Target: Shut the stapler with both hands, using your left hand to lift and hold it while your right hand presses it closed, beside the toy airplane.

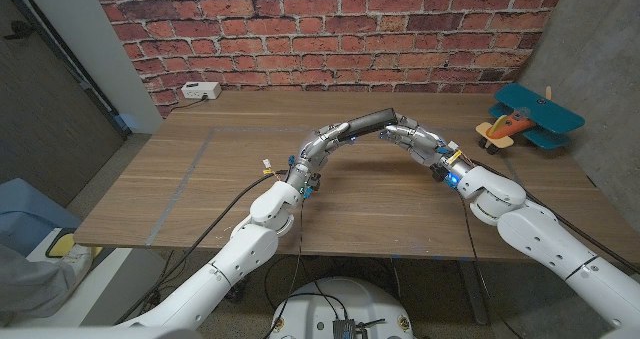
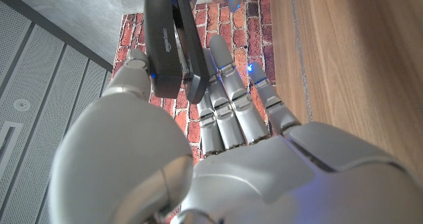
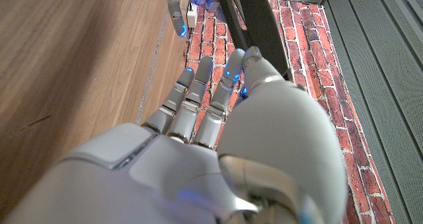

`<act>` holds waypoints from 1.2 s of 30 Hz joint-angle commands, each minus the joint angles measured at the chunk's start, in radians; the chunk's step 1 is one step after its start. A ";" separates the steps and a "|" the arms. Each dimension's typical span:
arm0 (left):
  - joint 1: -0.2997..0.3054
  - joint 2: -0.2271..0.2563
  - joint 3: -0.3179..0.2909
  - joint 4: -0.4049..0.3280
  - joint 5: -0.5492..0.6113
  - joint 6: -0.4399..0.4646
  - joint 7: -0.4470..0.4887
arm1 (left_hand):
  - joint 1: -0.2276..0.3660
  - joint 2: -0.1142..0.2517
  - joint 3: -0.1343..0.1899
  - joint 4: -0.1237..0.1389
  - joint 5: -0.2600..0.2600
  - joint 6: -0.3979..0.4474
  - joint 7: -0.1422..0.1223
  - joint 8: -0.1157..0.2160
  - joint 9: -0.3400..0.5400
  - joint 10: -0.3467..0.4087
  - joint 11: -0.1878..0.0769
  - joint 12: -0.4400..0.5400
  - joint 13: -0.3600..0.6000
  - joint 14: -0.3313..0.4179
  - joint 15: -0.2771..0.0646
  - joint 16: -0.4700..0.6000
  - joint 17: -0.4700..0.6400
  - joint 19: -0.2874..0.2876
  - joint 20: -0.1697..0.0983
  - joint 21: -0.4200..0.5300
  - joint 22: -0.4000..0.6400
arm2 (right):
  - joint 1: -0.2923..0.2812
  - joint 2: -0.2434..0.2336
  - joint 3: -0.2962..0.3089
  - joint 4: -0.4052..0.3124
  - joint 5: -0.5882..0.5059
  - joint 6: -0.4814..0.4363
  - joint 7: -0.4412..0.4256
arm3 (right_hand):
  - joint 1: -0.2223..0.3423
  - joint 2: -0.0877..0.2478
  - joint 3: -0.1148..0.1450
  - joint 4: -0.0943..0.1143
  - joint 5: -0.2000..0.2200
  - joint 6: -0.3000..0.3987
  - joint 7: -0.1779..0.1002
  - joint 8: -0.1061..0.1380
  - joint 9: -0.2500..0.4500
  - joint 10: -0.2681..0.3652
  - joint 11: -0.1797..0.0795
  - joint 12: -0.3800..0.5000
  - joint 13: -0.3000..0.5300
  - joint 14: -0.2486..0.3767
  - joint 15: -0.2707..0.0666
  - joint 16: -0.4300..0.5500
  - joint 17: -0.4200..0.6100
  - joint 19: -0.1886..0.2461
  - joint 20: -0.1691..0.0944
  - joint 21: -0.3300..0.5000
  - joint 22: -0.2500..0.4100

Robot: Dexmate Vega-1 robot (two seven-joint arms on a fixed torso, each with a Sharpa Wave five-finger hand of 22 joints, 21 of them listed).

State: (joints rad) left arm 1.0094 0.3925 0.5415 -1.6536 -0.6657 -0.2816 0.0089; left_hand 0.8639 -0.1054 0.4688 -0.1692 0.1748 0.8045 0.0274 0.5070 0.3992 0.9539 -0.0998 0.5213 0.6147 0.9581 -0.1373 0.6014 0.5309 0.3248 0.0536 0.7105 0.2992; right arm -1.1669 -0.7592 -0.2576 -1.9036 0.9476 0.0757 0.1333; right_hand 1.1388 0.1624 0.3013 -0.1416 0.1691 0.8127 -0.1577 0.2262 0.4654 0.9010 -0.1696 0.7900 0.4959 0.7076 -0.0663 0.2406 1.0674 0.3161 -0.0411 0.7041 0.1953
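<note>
Stapler [image 1: 372,120] is lifted off the surface, mid-width toward the far edge, well apart from the toy airplane [image 1: 527,119] at the far right corner; left hand [image 1: 323,147] grips its near end, thumb on one side and fingers behind; right hand [image 1: 412,137] has fingers closed against the other end, pressing; looks rigid, hard-shelled, smooth so likely slippery, moderate weight by my guess; hinged, so hold the base low and firm, press on the top arm's free end; jaws look nearly together, cannot confirm fully closed.

White shelled arms, silver hands, blue lights, black cables
</note>
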 commanded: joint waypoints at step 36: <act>0.019 -0.015 0.012 0.001 0.024 -0.025 0.020 | 0.240 0.224 0.000 0.002 0.005 0.112 -0.064 -0.002 -0.012 0.102 -0.086 -0.011 0.006 0.018 -0.095 -0.016 0.015 -0.017 -0.008 0.040 0.007 | -0.041 -0.023 0.024 -0.001 0.003 0.033 0.033 | 0.006 0.013 0.006 0.007 0.007 0.083 0.057 0.004 0.023 0.009 -0.007 -0.009 0.005 0.013 -0.173 -0.003 0.005 -0.012 -0.033 0.019 0.001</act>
State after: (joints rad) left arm 1.0220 0.3785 0.5506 -1.6535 -0.6424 -0.2985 0.0340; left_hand 0.8690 -0.1104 0.4666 -0.1706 0.1747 0.8227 0.0270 0.4985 0.3860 0.9644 -0.0969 0.5169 0.6212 0.9684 -0.1376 0.5878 0.5402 0.3140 0.0430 0.7435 0.3046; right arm -1.1877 -0.7731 -0.2434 -1.8865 0.9559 0.1011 0.1761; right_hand 1.1388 0.1624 0.3013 -0.1416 0.1703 0.8129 -0.1578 0.2241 0.4654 0.9046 -0.1731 0.7814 0.4989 0.7128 -0.0713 0.2407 1.0673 0.3052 -0.0408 0.7193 0.1955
